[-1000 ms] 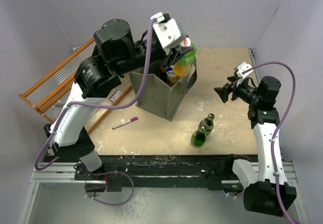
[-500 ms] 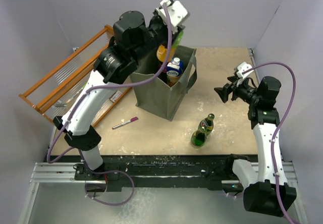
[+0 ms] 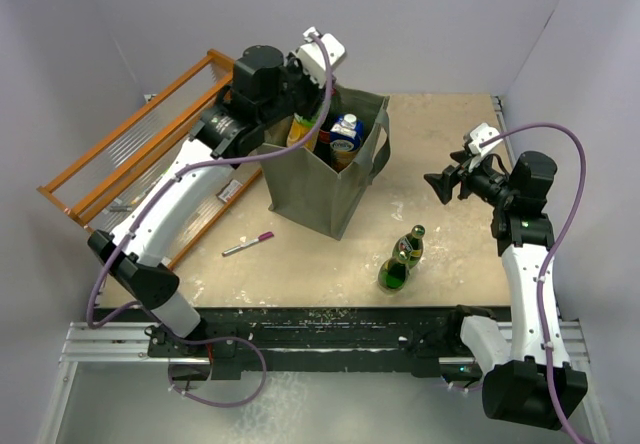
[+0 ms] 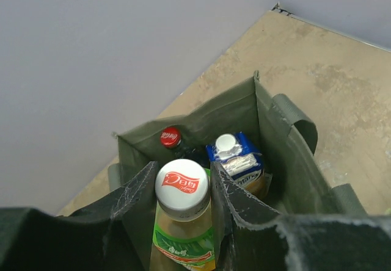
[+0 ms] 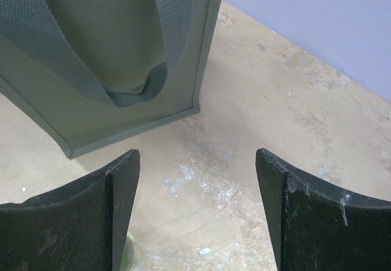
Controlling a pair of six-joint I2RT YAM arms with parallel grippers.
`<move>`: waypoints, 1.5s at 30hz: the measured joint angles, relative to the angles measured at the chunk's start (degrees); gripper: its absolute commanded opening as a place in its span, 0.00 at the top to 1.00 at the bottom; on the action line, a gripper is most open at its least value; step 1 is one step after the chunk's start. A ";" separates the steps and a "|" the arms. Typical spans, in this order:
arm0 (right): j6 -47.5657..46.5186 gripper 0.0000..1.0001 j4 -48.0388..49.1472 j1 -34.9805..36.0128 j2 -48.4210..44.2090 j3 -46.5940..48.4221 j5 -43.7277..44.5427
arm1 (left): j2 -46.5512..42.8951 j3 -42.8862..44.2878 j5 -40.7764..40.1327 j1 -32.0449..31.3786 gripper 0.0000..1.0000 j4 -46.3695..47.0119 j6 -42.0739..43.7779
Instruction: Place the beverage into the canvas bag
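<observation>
The canvas bag (image 3: 325, 189) stands open at mid-table. My left gripper (image 3: 312, 99) is shut on a beverage bottle (image 3: 302, 130) with a white cap, green label and amber liquid, held upright with its lower part inside the bag's left rear corner. In the left wrist view the bottle (image 4: 181, 188) sits between my fingers (image 4: 131, 193), reaching down into the bag (image 4: 287, 155). A red-capped bottle (image 4: 170, 137) and a blue carton (image 4: 235, 155) stand inside the bag. My right gripper (image 3: 437, 186) is open and empty, right of the bag (image 5: 110, 51).
Two green glass bottles (image 3: 403, 260) stand on the table in front of the bag, toward the right. A pink pen (image 3: 248, 246) lies near the bag's front left. An orange wooden rack (image 3: 120, 154) leans at the left. Walls close off the back and sides.
My left arm carried the bottle from the bag's far right rim leftward and down into the bag's left rear part. The right arm has not moved.
</observation>
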 measured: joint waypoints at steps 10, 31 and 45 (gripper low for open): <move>-0.22 0.21 -0.07 0.00 0.00 0.00 0.00 | -4.26 -8.00 4.87 6.95 1.00 4.70 -5.92; -0.42 0.21 -0.15 0.00 0.04 0.00 -0.04 | -2.64 -17.05 14.32 9.81 1.00 7.23 -5.73; -0.50 0.21 -0.17 0.00 0.04 0.00 -0.04 | -0.72 -22.93 18.14 11.47 1.00 8.33 -1.70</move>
